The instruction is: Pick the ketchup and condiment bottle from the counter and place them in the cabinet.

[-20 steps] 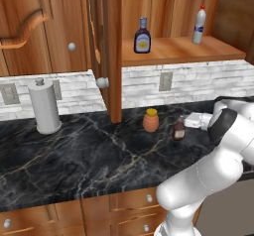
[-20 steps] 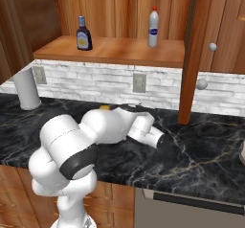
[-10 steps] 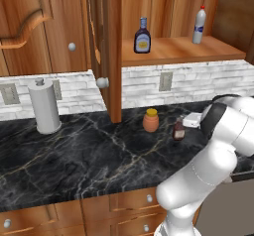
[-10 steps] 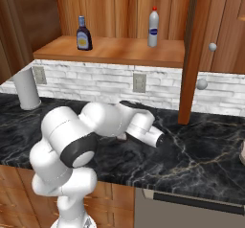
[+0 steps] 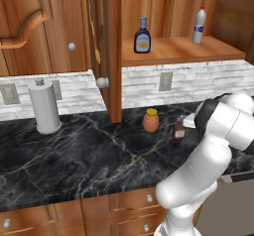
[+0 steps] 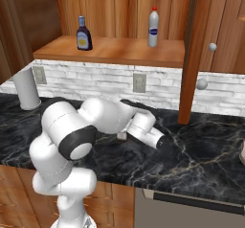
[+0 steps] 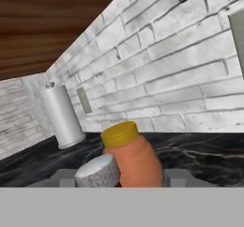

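So the ketchup (image 5: 178, 130) stands upright on the counter (image 5: 99, 155), just to the right of the squat orange jar (image 5: 151, 120) and not touching it as far as I can see. The arm is bent low and comes in from the far side of the ketchup, away from the orange jar, so the hand is level with the bottle instead of above it. My guess is that's a side-on grab, which makes sense with a narrow neck and a jar standing this close.

In the hand view the gripper (image 7: 119, 178) looks straight at the orange jar, with a round greyish cap in front of it that I take to be the ketchup's top. The two tips sit either side of that cap, one nearly against it and the other further off. The jaws look about half open, but I honestly can't tell if they've got hold of the bottle or are only straddling it.

The condiment bottle (image 5: 142, 35) is up on the cabinet (image 5: 178, 51) shelf, almost directly above the orange jar, where it stood before, so I wouldn't count it as progress. A white bottle with a red cap (image 5: 199, 26) stands further right on that shelf. The paper towel roll (image 5: 44, 107) is well off to the left of the orange jar.

Main risk I see: knocking the orange jar while pulling the ketchup out.
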